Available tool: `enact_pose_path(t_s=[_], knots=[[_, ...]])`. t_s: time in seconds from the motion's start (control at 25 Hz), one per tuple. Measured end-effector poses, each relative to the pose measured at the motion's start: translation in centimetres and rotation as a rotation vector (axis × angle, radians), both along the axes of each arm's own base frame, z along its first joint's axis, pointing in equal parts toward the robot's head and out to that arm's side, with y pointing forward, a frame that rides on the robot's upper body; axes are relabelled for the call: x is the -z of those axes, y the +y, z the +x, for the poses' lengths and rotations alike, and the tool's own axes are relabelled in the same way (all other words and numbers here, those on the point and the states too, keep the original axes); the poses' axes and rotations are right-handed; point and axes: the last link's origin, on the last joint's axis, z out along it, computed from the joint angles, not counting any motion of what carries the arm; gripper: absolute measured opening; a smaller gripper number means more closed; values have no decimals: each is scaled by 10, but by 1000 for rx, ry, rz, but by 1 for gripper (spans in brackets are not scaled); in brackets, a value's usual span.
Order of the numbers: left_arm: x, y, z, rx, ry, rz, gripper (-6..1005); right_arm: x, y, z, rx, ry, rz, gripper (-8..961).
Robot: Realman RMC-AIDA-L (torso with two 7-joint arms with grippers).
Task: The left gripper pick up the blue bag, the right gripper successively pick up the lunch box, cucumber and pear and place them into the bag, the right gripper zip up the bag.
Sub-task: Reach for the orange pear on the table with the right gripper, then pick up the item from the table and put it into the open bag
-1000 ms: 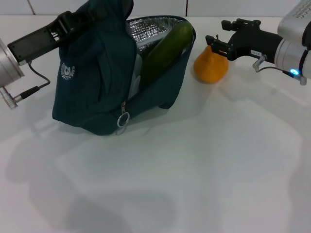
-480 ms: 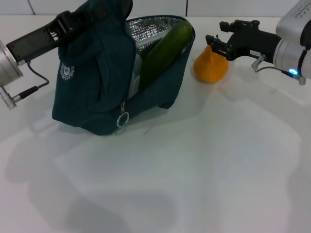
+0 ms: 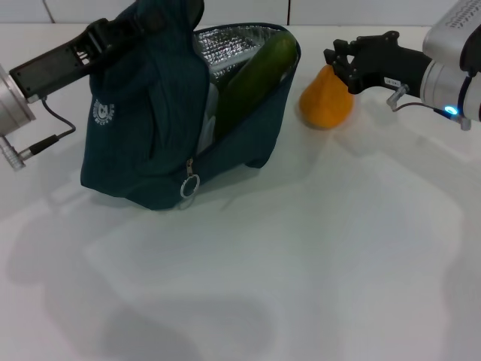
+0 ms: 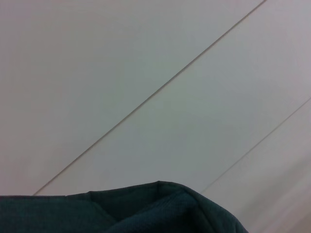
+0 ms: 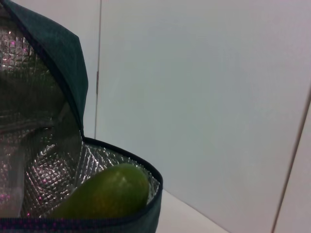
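Right gripper [image 3: 336, 60] is at the top of the pear [image 3: 326, 99], fingers down around its neck. Whether they've actually clamped I can't tell from the head view; the pear sits on the table [image 3: 301, 256], not lifted.

Just beyond the pear on the gripper's far side: the blue bag [image 3: 161, 128], mouth open, silver lining showing. Cucumber [image 3: 255, 75] is already in, leaning diagonally with its tip inside the rim nearest the right gripper (right wrist view shows that same tip inside the lining [image 5: 104, 191]). A pale edge shows beside the cucumber inside the bag, probably the lunch box, but too hidden to confirm.

Farthest across: left gripper [image 3: 113, 34], at the bag's top on the side away from the pear, clamped on the fabric and holding the bag upright and open. Left wrist view gives only a fold of the bag's cloth.

Progress, as I read it:
- bag held up: done
- cucumber: in
- lunch box: likely in
- pear: grasp in progress, not loaded
- zip [image 3: 190, 183]: undone, puller hanging low on the front

Left: lift pear, drop it in, zip up.
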Motion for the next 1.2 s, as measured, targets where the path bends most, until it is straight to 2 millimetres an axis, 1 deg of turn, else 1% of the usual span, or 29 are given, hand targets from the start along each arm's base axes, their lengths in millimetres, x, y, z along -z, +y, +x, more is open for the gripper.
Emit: enact_pose_path(t_s=[0.04, 0.2, 0.32, 0.44, 0.64, 0.8, 0.92, 1.04, 1.08, 1.2], knots=[[0, 0, 0, 0, 0, 0, 48, 0, 0, 0, 0, -2, 1, 337], [0, 0, 0, -1, 0, 0, 48, 0, 0, 1, -1, -7, 4, 124], [0, 0, -1, -1, 0, 1, 48, 0, 0, 2, -2, -10, 7, 26], [0, 0, -1, -1, 0, 1, 48, -2, -2, 4, -1, 5, 12, 31], [-2, -4, -1, 5, -14, 1, 48, -15, -7, 7, -28, 70, 39, 38], [-1, -6, -1, 8, -23, -1, 48, -29, -16, 13, -45, 129, 39, 44], [0, -6, 0, 12, -26, -5, 48, -42, -29, 20, -90, 137, 44, 49], [1, -7, 1, 17, -30, -9, 48, -49, -37, 20, -137, 137, 50, 53], [0, -8, 1, 19, -31, -10, 48, -55, -43, 16, -186, 150, 54, 55], [0, -8, 1, 20, -30, -11, 48, -59, -50, 8, -240, 184, 41, 59]])
